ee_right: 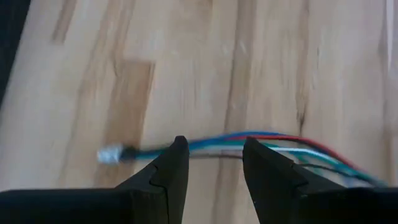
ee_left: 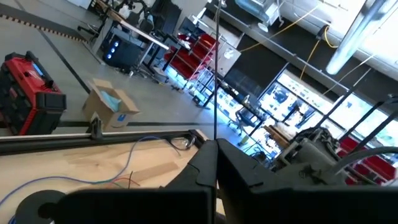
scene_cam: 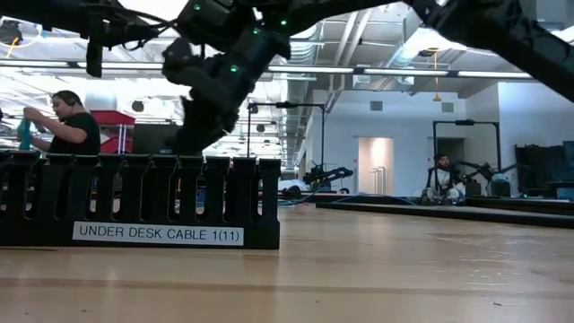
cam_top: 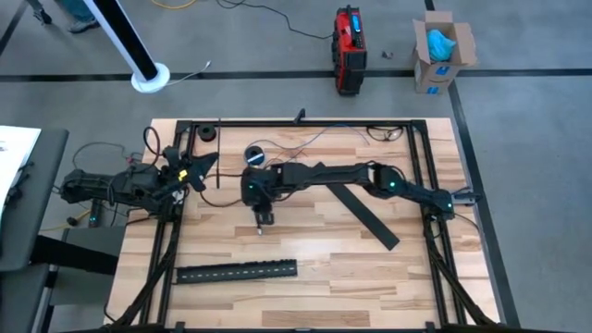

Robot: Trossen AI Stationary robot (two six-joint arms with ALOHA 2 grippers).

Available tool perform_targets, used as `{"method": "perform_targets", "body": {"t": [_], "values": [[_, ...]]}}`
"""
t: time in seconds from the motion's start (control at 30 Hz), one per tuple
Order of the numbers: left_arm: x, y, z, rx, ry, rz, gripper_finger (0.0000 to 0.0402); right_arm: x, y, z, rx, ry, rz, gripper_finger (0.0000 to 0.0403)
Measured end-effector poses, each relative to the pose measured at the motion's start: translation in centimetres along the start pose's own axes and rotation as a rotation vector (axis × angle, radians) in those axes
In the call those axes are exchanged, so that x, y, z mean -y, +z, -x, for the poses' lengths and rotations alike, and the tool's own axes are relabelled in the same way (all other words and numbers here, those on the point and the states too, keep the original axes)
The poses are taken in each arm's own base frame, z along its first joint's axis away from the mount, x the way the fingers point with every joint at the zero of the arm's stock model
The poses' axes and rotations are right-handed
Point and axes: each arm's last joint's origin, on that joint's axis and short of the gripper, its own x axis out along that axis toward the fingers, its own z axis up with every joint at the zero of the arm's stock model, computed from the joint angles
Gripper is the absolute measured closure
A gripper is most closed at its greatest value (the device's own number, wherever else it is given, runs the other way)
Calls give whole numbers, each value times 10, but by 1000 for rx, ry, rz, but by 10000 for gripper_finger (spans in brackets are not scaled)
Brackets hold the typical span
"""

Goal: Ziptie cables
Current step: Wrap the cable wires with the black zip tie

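- Two fingers of the right gripper, slightly parted, straddle the cables on the table; only the wrist view shows this.
- Low view alone reads the slotted strip: "UNDER DESK CABLE 1(11)".
- Left gripper pinches a thin black strand.

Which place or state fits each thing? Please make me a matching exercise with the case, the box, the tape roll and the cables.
Things:
1 case
2 box
3 tape roll
4 cables

Places or states:
A at the open right claw
B red, on the floor
C cardboard, on the floor
D on the table, untouched

Pairs: 1-B; 2-C; 3-D; 4-A
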Motion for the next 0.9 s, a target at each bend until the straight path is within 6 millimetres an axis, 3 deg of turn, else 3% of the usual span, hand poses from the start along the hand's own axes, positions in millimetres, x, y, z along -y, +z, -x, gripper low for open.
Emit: {"method": "perform_targets", "body": {"t": [0.23,0.43,0.63,0.8,0.9], "values": [[5,13,3,27,-17,5,401,-14,-9,-15,-68,-33,-336,262],[15,35,9,62,-40,-29,401,-24,-2,-18,7,-89,-425,262],[22,52,15,52,-82,-81,401,-34,-19,-55,-36,-103,-545,262],[25,66,20,44,-90,-134,402,-41,-19,-56,-33,-101,-592,263],[26,71,22,53,-92,-166,401,-38,-19,-56,-34,-108,-625,285]]}}
